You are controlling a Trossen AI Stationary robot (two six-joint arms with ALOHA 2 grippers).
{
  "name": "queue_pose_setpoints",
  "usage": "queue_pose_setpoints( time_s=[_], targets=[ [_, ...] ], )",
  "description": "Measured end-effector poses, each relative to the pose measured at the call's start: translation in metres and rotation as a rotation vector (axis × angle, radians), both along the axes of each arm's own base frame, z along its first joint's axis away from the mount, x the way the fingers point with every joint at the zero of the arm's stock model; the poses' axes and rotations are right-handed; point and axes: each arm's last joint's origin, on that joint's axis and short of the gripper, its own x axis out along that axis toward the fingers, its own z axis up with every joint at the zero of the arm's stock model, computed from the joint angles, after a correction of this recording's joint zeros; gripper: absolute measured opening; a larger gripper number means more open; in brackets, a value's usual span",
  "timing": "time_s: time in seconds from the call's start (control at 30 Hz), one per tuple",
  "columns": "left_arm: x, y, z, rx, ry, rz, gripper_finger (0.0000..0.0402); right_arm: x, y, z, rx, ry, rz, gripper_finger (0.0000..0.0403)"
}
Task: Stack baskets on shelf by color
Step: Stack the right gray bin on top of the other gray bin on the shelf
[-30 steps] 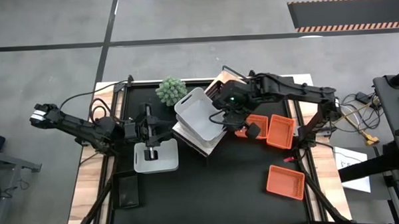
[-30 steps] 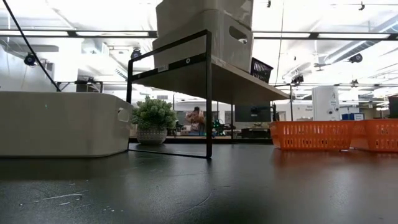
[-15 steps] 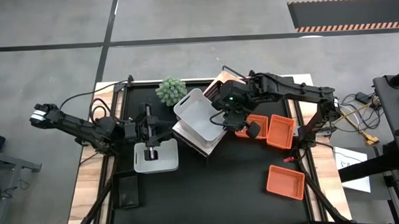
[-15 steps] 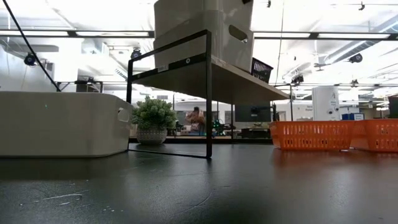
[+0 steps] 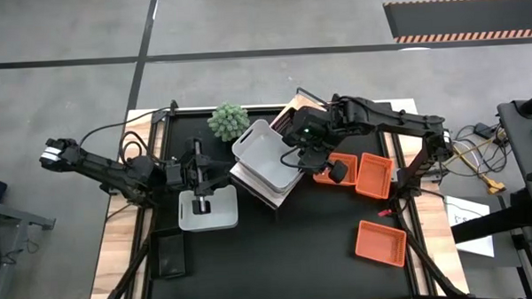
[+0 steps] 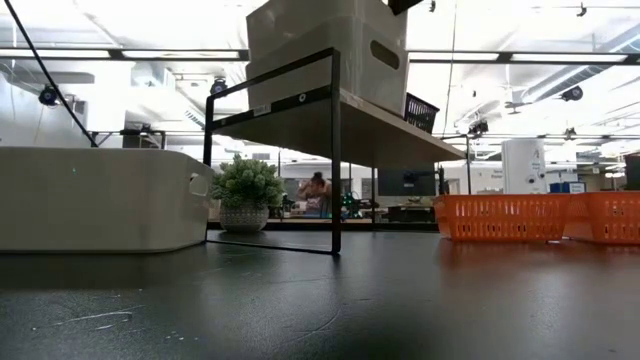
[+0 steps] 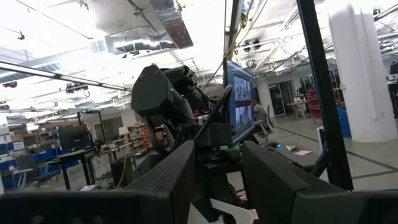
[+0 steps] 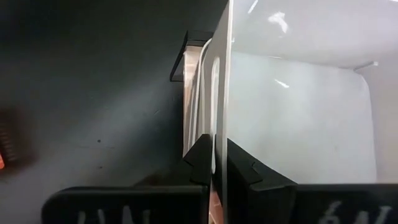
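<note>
So the right gripper [image 8: 214, 163] was clamped tight on the rim of the white basket [image 5: 266, 153], which sat atop the shelf [image 5: 293, 109]. The left gripper [image 5: 199, 202] hung part open over another white basket [image 5: 208, 211] on the worktop [image 5: 287, 246], gripping nothing.

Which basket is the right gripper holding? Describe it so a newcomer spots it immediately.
Find the shelf at the table's middle. The white basket sits tilted on its top, on other white ones; the right gripper pinches its wall. Unlike the other white basket on the tabletop, it is raised.
</note>
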Motion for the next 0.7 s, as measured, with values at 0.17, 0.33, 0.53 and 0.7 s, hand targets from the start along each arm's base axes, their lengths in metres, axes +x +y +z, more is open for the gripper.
queue_pose_setpoints(
  time_s=[0.17, 0.33, 0.53, 0.7],
  targets=[
    [0.0, 0.0, -0.0002, 0.0, 0.001, 0.0, 0.0121, 0.0002, 0.0, 0.0002, 0.002, -0.003, 0.0, 0.0008],
    [0.0001, 0.0002, -0.0003, 0.0, 0.001, 0.001, 0.0121, 0.0002, 0.0001, 0.0002, 0.004, -0.003, 0.0, 0.001],
    [0.0003, 0.0001, -0.0005, 0.0, 0.002, 0.001, 0.0121, 0.0019, -0.0001, -0.0014, 0.01, 0.005, -0.011, 0.0028],
    [0.0002, 0.0001, -0.0005, 0.0, 0.002, 0.001, 0.0121, 0.0018, -0.0001, -0.0012, 0.01, 0.004, -0.012, 0.0045]
  ],
)
